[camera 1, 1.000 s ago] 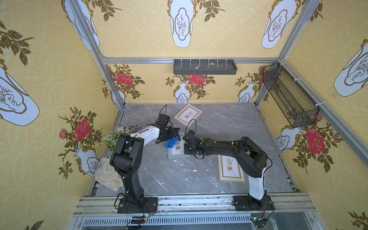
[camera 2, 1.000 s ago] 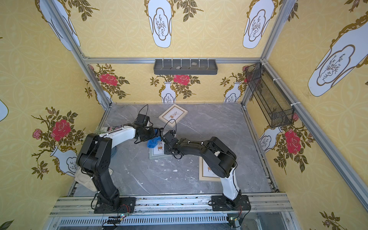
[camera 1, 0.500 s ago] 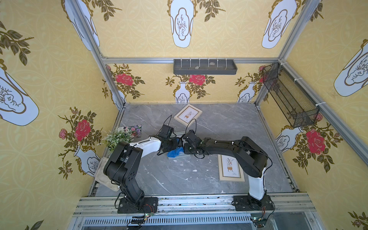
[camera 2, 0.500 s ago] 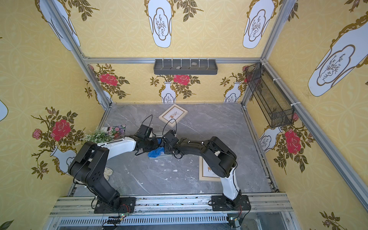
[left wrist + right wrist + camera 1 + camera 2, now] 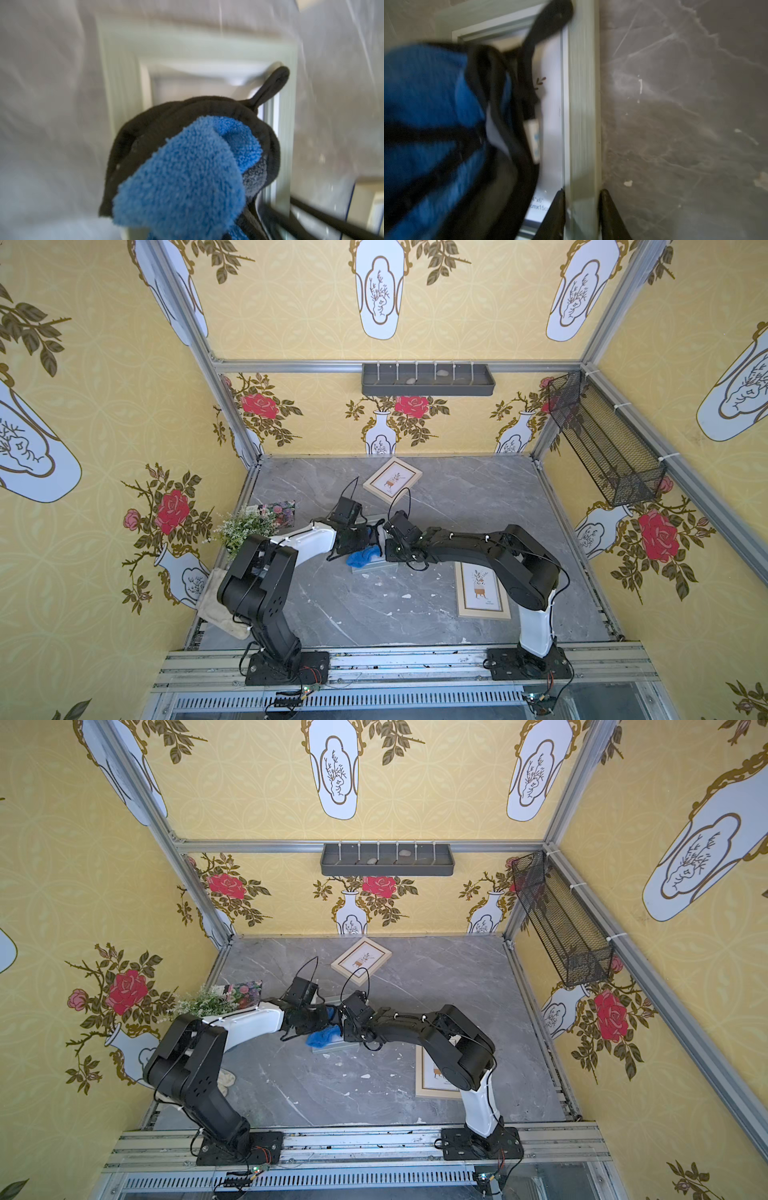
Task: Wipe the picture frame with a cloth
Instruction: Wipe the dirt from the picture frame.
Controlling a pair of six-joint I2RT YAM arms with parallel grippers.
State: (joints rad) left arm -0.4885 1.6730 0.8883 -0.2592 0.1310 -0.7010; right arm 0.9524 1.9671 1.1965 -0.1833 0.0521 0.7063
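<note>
A pale picture frame [image 5: 372, 568] [image 5: 333, 1048] lies flat mid-table, mostly hidden under both grippers in both top views. My left gripper [image 5: 360, 541] [image 5: 319, 1020] is shut on the bunched bright-blue cloth [image 5: 363, 557] [image 5: 321, 1038], which presses on the frame's glass. In the left wrist view the cloth [image 5: 187, 166] hides the jaws, and its black loop [image 5: 272, 85] lies over the frame's corner [image 5: 124, 62]. My right gripper [image 5: 582, 197] [image 5: 385, 549] is shut on the frame's side rail [image 5: 583, 104], one finger on each side, with the cloth [image 5: 425, 93] beside it.
Two other picture frames lie on the marble table, one at the back [image 5: 392, 480] and one at the front right [image 5: 482, 591]. At the left edge are a small plant [image 5: 245, 524], a floral box [image 5: 278, 510] and an off-white glove [image 5: 216, 610]. A mesh basket [image 5: 602, 443] hangs on the right wall.
My left gripper has dragged the cloth from the frame's far left part toward its near edge. The right gripper has kept its hold on the frame without moving.
</note>
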